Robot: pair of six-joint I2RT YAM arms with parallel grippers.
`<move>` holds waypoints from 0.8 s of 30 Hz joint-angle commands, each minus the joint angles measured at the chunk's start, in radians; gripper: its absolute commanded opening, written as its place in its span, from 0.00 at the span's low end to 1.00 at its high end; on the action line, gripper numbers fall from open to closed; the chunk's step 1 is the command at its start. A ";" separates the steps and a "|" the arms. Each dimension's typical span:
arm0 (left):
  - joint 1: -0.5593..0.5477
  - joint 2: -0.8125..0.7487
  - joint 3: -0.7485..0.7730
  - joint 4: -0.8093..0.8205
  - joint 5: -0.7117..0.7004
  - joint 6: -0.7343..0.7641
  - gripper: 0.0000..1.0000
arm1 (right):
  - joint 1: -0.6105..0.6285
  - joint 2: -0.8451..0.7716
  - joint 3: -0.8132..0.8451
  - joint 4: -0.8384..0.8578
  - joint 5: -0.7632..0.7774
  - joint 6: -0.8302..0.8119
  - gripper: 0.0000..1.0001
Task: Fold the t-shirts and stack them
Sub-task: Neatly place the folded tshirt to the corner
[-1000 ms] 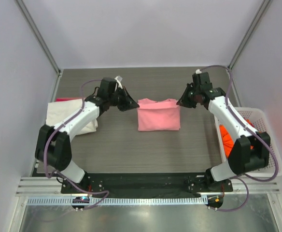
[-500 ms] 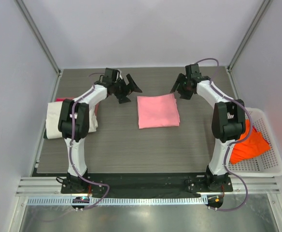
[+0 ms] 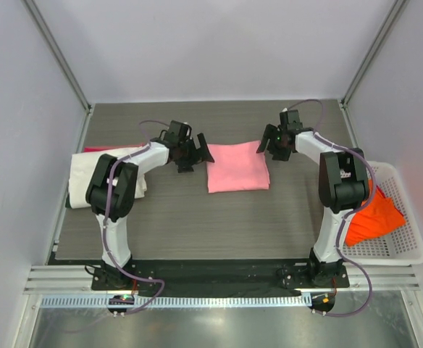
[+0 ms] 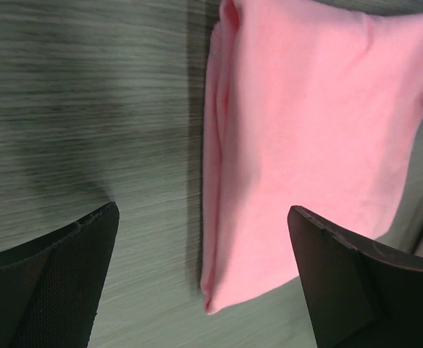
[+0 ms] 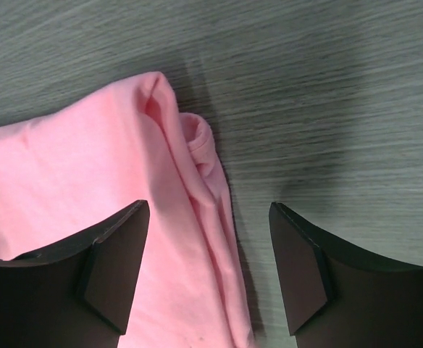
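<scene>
A light pink t-shirt lies folded into a flat rectangle at the middle of the table. My left gripper hovers open at its far left corner, its jaws astride the shirt's folded left edge without touching it. My right gripper is open over the far right corner, where the layered edge bunches slightly. A cream-white t-shirt lies folded at the left on top of a red one. A bright orange t-shirt sits crumpled in the basket.
The white mesh basket stands at the table's right edge, beside the right arm. The dark wood-grain tabletop is walled by pale panels at the back and on both sides.
Both grippers have opened and let go of the pink t-shirt's top edge. The shirt now lies folded flat, and both grippers have settled low by its far corners.
</scene>
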 commanded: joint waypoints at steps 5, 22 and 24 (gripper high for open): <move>-0.010 -0.065 0.024 -0.086 -0.206 0.120 1.00 | -0.002 0.034 -0.040 0.134 -0.041 -0.018 0.71; -0.013 0.157 0.393 -0.676 -1.019 0.350 0.67 | -0.002 -0.016 -0.120 0.190 -0.079 0.002 0.66; -0.007 0.217 0.427 -0.702 -1.045 0.352 0.67 | -0.002 -0.015 -0.116 0.190 -0.082 0.001 0.66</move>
